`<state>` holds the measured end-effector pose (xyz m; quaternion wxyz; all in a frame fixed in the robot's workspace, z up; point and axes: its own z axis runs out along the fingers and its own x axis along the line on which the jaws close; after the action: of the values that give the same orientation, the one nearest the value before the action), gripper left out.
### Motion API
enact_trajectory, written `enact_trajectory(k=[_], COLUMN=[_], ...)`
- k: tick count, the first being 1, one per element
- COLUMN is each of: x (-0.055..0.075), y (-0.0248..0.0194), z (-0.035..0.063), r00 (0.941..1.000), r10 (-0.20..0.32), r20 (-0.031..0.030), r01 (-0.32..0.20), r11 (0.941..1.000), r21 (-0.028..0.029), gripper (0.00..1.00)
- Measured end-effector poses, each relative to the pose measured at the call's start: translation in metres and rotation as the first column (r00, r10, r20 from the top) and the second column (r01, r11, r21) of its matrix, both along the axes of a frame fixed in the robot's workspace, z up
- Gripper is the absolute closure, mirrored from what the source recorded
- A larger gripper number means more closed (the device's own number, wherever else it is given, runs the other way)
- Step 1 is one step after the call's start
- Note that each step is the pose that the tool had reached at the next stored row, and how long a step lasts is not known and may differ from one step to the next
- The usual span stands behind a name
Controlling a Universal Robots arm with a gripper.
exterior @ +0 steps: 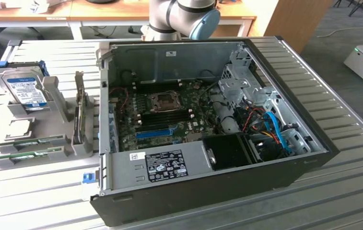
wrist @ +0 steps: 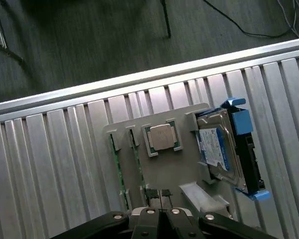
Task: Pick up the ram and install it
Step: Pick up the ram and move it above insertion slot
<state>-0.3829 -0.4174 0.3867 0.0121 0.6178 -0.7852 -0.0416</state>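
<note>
Closed tight and carrying nothing, your tool [wrist: 161, 213] hangs over the grey holder [wrist: 175, 172], its fingers pressed together near one end of the green sticks, as the wrist view shows.

The ram [wrist: 137, 162] stands on its long edge in a narrow groove of that holder, not yet lifted. A second stick [wrist: 113, 164] stands in the groove just beside it, parallel. On the ram's other side a square processor chip [wrist: 162, 137] lies flat in its own recess, and past that a silver hard drive [wrist: 220, 149] with blue rails stands on edge.

From the exterior view the holder sits on the slatted table [exterior: 34, 201] at the exterior view's left, well apart from the dark memory slots [exterior: 168, 116] on the motherboard inside the open computer case [exterior: 168, 57]. Those slots look unfilled.

To do this pick well, you would want the jaws parted before any descent, since shut fingers would only knock the thin board's top edge. Set them across its two flat faces, near mid-length, and keep the outer finger out of the neighbouring stick's groove. The gap between the two boards looks tight, so centre carefully. A straight lift along the groove should avoid twisting the board.
</note>
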Motion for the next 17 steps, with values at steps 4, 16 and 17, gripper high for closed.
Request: enact_trajectory(k=[4,16,17], x=[0.0000,0.0000,0.0000], y=[0.0000,0.0000,0.0000], z=[0.0000,0.0000,0.0000], r00=[0.9986,0.9793,0.9770], r10=[0.052,0.202,0.213], r20=[0.0001,0.0015,0.0017], r01=[-0.052,-0.202,-0.213], r11=[0.9986,0.9792,0.9769], r21=[0.0021,0.0115,0.0125], gripper=[0.90,0.90,0.90])
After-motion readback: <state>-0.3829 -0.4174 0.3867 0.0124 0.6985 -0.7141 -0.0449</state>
